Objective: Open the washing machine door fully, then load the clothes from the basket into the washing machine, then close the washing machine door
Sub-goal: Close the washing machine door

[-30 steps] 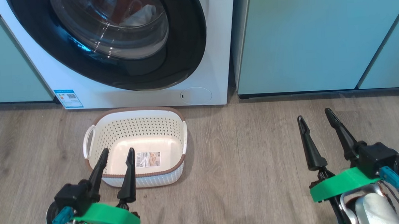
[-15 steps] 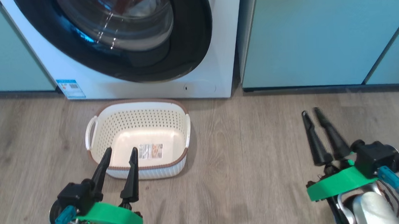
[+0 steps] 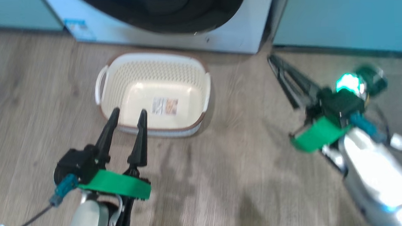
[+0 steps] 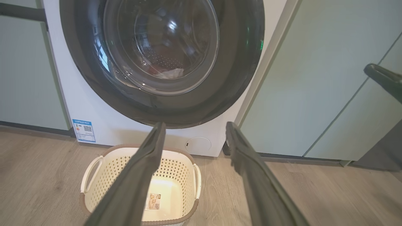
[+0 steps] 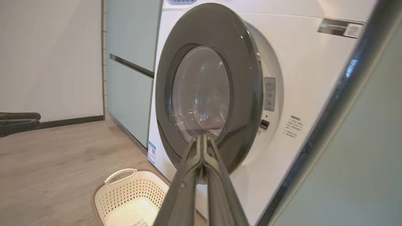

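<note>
Head view, blurred: the basket point(image 3: 150, 69) is sitting empty at upper centre on the wooden floor point(image 3: 241, 159). It is just in front of the washing machine point(image 3: 231, 39), whose lower front is crossing the top edge. The left gripper point(image 3: 129, 111) is hanging at lower left with its fingers spread wide and nothing between them. Its tips are overlapping the basket's near rim in the picture. The right gripper point(image 3: 273, 59) is pointing up-left at centre right, fingers pressed together on nothing, well apart from the basket.

Left wrist view: the door point(image 4: 241, 62) is standing slightly ajar at upper centre. The clothes point(image 4: 166, 72), red with a white piece, are showing through its glass point(image 4: 194, 31).

Right wrist view: the shut fingertips are lining up with the door's lower rim at centre. Whether they are touching it cannot be told.

Judgement: loading appears done, and closing is the step in hand. Any finishing push is best made with the shut tips square on the black rim, not the glass, slowly and straight toward the machine.
</note>
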{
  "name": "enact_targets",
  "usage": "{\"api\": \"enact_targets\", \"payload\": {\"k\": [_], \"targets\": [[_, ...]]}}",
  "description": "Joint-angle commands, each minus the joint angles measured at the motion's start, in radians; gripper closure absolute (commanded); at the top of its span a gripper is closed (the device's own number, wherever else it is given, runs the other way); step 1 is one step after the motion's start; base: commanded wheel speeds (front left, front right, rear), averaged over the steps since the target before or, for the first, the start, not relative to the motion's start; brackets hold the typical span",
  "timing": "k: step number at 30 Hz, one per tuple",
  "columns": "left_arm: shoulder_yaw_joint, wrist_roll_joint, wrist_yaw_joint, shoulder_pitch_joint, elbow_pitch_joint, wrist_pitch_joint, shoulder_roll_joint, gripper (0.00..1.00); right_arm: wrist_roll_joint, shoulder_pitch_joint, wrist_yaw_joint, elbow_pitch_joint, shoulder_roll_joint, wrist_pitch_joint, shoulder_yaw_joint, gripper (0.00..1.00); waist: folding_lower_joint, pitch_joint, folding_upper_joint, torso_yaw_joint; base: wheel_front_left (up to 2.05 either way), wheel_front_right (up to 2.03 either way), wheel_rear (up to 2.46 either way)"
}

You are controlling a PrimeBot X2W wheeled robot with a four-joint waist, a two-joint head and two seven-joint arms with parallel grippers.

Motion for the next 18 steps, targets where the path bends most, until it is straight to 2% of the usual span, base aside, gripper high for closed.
{"api": "enact_targets", "payload": {"k": [1, 6, 9, 14, 18], "targets": [[0.021, -0.012, 0.005, -0.048, -0.039, -0.010, 0.003, 0.00, 0.014, -0.085, 0.000, -0.014, -0.032, -0.008, 0.053, 1.00, 0.0000, 0.087, 0.0000, 0.070, 0.00, 0.00, 0.00], [0.002, -0.045, 0.015, -0.089, -0.056, -0.010, 0.003, 0.00, 0.050, -0.298, 0.000, 0.046, -0.115, 0.011, 0.143, 1.00, 0.0000, 0.174, 0.0000, 0.118, 0.00, 0.00, 0.00], [-0.015, -0.061, 0.020, -0.109, -0.060, -0.010, 0.003, 0.00, 0.116, -0.411, 0.000, 0.091, -0.132, 0.019, 0.159, 1.00, 0.0000, 0.220, 0.0000, 0.146, 0.00, 0.00, 0.00], [-0.028, -0.089, 0.035, -0.143, -0.067, -0.010, 0.003, 0.00, 0.139, -0.596, 0.000, 0.181, -0.185, 0.041, 0.202, 1.00, 0.0000, 0.291, 0.0000, 0.183, 0.00, 0.00, 0.00], [-0.030, -0.097, 0.036, -0.159, -0.070, -0.010, 0.003, 0.00, 0.144, -0.724, 0.000, 0.283, -0.200, 0.062, 0.220, 1.00, 0.0000, 0.332, 0.0000, 0.202, 0.00, 0.00, 0.00]]}}
